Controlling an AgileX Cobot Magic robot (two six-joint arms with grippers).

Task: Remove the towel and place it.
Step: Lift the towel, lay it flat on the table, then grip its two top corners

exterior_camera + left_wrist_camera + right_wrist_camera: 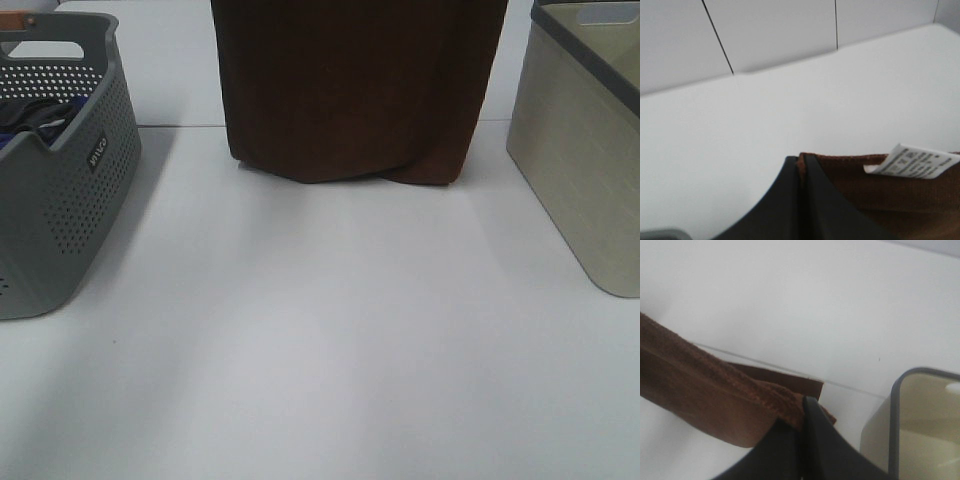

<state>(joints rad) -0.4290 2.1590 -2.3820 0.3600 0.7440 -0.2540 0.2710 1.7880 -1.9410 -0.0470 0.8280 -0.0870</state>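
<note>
White table (320, 350) carries two containers, well apart; grey perforated basket (70, 200) on the left, dark laundry (35, 118) inside; beige bin (580, 170), dark-rimmed, on the right.

The soft cloth towel (350, 90) is dark brown, its small tag (912, 162) white with perhaps black print; the perforated plastic basket (70, 200) is grey.

I see the towel (350, 90), dark brown and soft, hanging upright as one broad sheet, its lower edge bunched and folded under. Its white care tag (912, 162) sticks out at one corner.
</note>
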